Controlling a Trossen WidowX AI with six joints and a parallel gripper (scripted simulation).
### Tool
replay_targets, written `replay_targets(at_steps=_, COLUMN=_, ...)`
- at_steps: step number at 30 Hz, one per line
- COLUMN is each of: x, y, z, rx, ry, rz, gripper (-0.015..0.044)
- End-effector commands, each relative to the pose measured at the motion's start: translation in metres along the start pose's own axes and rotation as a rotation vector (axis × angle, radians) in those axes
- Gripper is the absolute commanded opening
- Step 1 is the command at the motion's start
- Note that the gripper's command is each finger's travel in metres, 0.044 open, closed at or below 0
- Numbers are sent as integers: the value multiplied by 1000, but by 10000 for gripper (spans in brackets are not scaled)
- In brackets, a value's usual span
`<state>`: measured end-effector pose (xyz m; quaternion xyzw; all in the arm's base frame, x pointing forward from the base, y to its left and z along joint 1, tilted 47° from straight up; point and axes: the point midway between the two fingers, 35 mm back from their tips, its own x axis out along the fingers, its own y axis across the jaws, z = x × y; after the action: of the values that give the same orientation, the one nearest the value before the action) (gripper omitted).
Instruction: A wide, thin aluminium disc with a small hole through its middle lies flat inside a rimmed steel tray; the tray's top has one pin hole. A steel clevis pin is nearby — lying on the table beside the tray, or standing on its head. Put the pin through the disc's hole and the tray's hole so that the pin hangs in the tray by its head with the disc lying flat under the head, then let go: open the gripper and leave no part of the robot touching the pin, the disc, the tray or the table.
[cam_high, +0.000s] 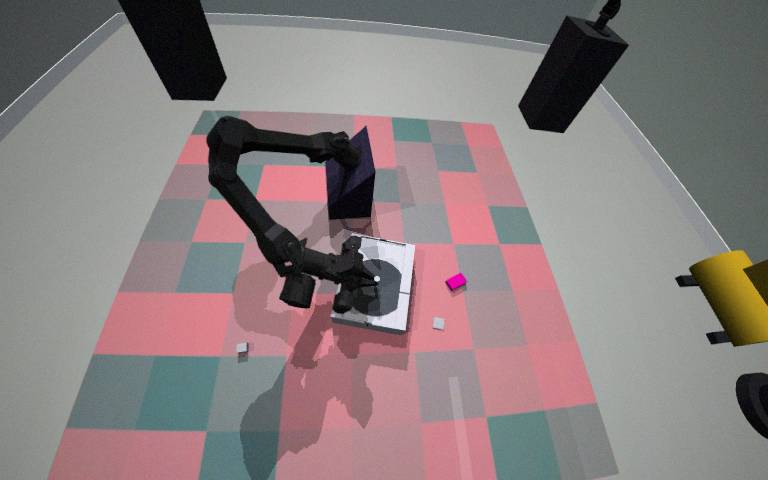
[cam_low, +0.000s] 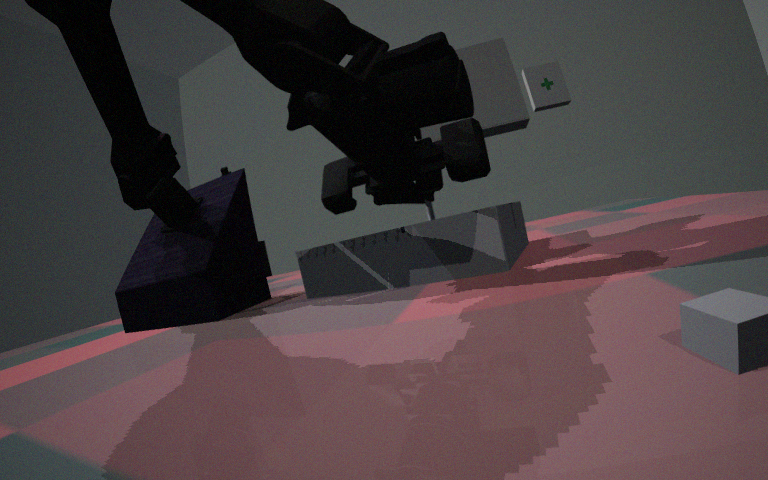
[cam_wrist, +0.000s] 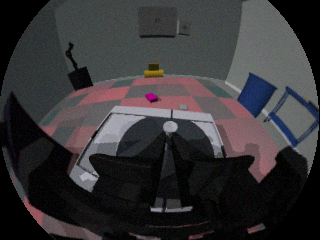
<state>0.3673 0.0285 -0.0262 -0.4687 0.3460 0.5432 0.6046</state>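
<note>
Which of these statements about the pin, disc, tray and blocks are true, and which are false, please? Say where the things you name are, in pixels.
1. The end effector (cam_high: 373, 281) (cam_low: 428, 199) (cam_wrist: 168, 135) is shut on the pin (cam_high: 377, 278) (cam_low: 431, 211) (cam_wrist: 170, 127). True.
2. The pin lies loose on the table beside the tray. False: it is gripped, above the tray (cam_high: 408, 266) (cam_low: 351, 271) (cam_wrist: 200, 116).
3. The disc (cam_high: 387, 294) (cam_wrist: 132, 137) is inside the tray. True.
4. The magenta block (cam_high: 455, 281) (cam_wrist: 151, 97) sits on the disc. False: it is outside the tray.
5. The pin's head is hidden in the wrist view. False: it shows as a pale round top at the fingertips.
</note>
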Motion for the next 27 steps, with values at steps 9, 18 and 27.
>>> replay_targets(at_steps=9, x=-1, y=-3, z=-1, rx=-4, ry=4, rz=-5, gripper=0)
replay_targets(at_steps=18, x=-2, y=-4, z=-1, rx=-4, ry=4, rz=-5, gripper=0)
replay_targets(at_steps=27, x=-2, y=-5, z=-1, rx=-4, ry=4, rz=-5, gripper=0)
